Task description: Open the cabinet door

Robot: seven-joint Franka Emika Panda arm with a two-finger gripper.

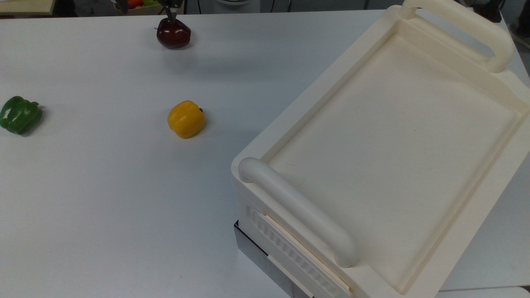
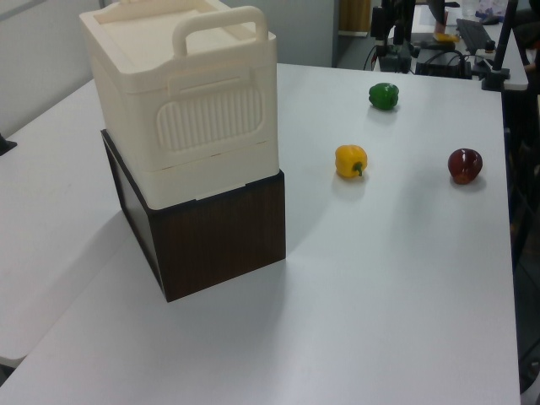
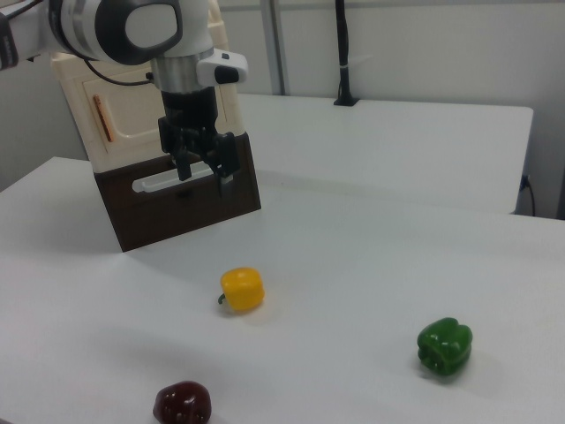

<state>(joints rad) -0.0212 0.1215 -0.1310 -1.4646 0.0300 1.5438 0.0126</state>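
- Three items lay on the counter: yellow pepper, green pepper, dark red apple, all well apart from the cabinet.
- Cabinet sat atop a dark wood base; its cabinet door, with a copper strip, looked closed in the right view.
- Gripper hung before that face, fingers spread, holding nothing.
- Risk, as I judged it: fingers slipping off the flat panel, or shoving the cabinet off its base.

A yellow bell pepper lies on the white table. In the top view, a green bell pepper sits well to its left. A dark red apple lies above it near the table's far edge.
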